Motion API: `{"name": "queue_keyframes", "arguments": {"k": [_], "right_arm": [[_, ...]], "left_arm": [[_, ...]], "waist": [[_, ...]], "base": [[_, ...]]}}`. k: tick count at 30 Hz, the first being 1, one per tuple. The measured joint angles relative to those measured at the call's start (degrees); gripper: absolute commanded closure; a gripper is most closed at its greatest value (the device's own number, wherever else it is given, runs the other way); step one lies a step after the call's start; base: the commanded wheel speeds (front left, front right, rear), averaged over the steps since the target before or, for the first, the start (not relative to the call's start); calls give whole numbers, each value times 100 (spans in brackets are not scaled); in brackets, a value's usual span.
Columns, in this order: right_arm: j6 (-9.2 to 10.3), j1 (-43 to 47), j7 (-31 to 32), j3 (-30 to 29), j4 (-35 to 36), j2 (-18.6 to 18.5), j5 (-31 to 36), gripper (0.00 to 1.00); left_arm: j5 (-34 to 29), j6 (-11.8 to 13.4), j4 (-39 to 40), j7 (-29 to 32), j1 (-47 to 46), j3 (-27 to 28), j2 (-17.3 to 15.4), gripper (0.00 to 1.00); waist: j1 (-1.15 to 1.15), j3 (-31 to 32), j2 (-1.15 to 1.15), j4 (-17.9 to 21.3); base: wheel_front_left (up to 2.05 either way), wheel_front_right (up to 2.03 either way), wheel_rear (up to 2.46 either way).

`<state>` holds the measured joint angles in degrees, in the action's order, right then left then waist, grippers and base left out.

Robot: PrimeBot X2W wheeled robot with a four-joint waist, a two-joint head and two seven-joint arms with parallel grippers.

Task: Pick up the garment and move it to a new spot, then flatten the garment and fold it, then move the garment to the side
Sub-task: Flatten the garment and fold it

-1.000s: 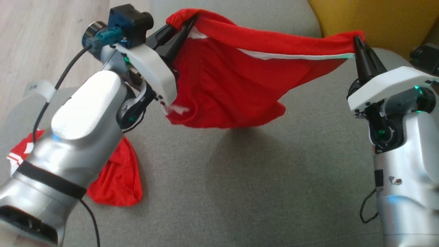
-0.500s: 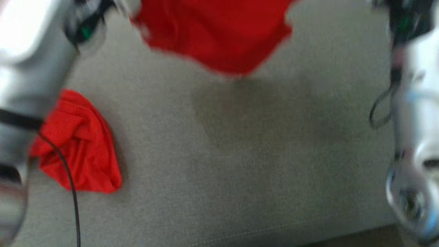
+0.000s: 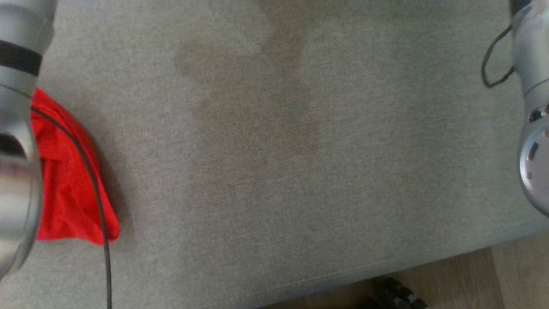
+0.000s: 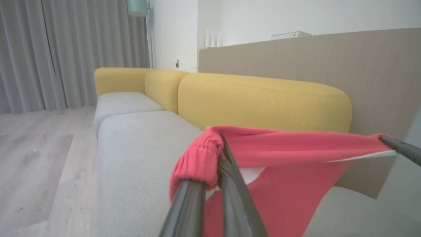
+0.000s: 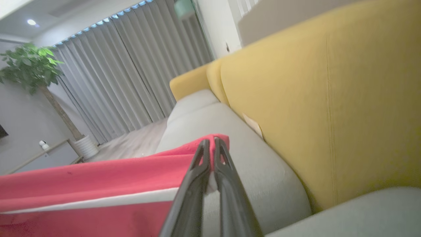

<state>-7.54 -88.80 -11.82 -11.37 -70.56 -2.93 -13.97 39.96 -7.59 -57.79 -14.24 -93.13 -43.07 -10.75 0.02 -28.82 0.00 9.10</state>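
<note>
Left wrist view: shows the left gripper (image 4: 217, 158) clenched on the gathered, elastic-looking edge of the red garment (image 4: 283, 148), stretched taut in the air in front of the yellow backrest (image 4: 263, 102).

Right wrist view: shows the right gripper (image 5: 211, 144) pinched shut on the opposite corner of that same cloth, with a narrow white band (image 5: 98, 199) along the taut edge.

Head view: looks down on the grey seat cushion (image 3: 279, 150). Finds another red piece as a crumpled heap at the left edge, lying on the cushion, partly hidden behind the left forearm (image 3: 17, 128) and its cable. Gives no lettering or sleeves to check it by.

Judging from that: seems early in the job. The garment looks held by both grippers, so already lifted, but not yet flattened, not folded, not set aside. Probably calls for laying the held cloth out flat on the cushion first, then for folding it.
</note>
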Motion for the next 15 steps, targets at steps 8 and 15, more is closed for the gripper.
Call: {"name": "queue_keyframes", "arguments": {"k": [8,15], "right_arm": [[0,127,163,454,-428,-15,-627,100],[0,1032,725,934,-501,-47,-465,100]], "left_arm": [[32,1,-103,-23,568,350,197,100],[-15,2,392,-24,1935,-18,156,100]], "waist": [[1,-387,0,-145],[-1,-147,0,-248]], "base": [[0,0,0],[0,0,0]]}}
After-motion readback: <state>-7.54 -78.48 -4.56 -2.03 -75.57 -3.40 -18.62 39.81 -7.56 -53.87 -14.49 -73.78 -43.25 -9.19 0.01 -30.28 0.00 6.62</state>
